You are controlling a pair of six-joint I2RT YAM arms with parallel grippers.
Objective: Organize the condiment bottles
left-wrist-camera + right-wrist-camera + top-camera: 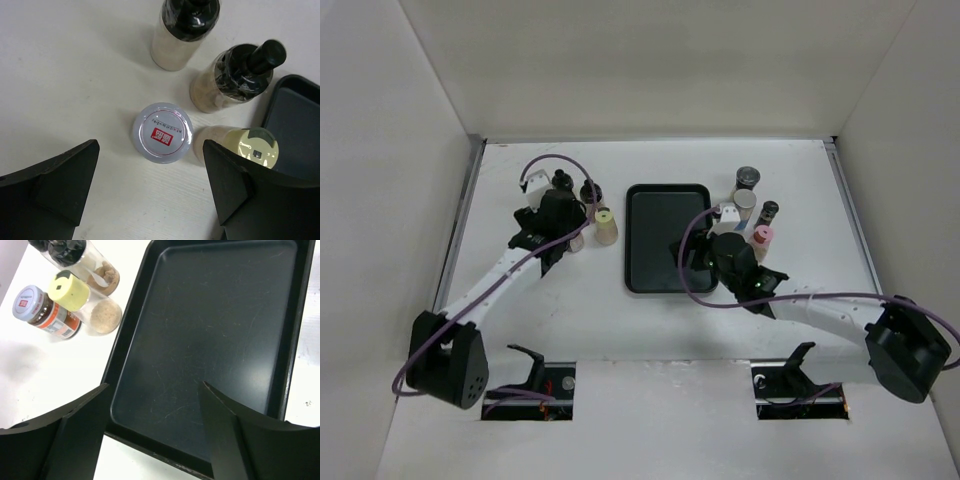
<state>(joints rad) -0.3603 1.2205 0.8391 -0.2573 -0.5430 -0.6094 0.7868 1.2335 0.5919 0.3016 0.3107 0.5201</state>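
Left pincer (pixel 150 144): released, jaws wide, gripping nothing. From its wrist camera the lilac-lidded jar (pixel 162 132) sat upright in the gap between the fingers (pixel 55 185), lid with a red label facing up, and neither finger visibly touched it; couldn't tell how high the pincer was above it. The cream-capped bottle (pixel 257 147) was just beside the jar and right at the edge of one finger; contact unclear. Further out stood the first dark-capped bottle (pixel 185 30) and the second dark-capped bottle (pixel 235 77), close together, both with pale contents. All four were on the white worktop (pixel 590 310), left of the black tray (pixel 225 340), with the cream-capped one nearest its left rim. Right pincer (pixel 154 385): also released, jaws apart, nothing between them, hanging above the near part of the tray. The tray floor was bare and scuffed, with no bottle in it. The right wrist camera saw the same left group past the tray's left rim, the jar showing brown contents and an orange label band. From the top camera the remaining bottles were clustered on the worktop just off the tray's right rim, near the right arm: grey-lidded jar (pixel 748 177) furthest back, white-lidded jar (pixel 745 200) in front of it, black-capped bottle (pixel 769 211) to the right, and pink-capped bottle (pixel 762 237) nearest the arm. All of them looked upright.
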